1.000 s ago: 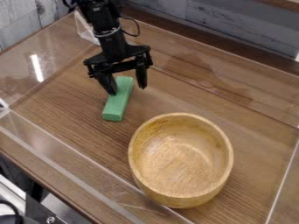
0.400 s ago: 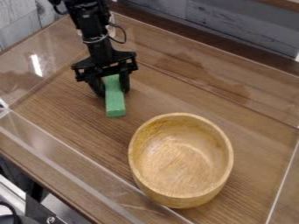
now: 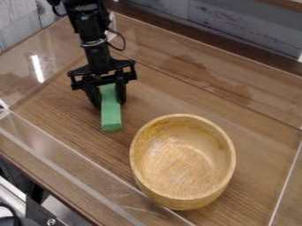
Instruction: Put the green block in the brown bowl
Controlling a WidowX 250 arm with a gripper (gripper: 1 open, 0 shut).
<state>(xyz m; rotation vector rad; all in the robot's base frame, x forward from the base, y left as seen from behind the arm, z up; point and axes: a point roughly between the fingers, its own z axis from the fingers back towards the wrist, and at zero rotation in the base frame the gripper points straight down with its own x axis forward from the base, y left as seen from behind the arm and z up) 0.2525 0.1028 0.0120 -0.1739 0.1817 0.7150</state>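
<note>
Camera: green block (image 3: 111, 115) top behind fingers (image 3: 97, 97).

Brown bowl (image 3: 182, 160): light wood, visible grain, smooth satin finish. Green block (image 3: 111, 112): plain, matt, smooth. Table (image 3: 224, 88): dark wood-grain top, semi-glossy with reflections. Gripper (image 3: 101, 89): black, looks matt plastic or metal. Clear glossy panels (image 3: 35, 53) around the edges.
</note>
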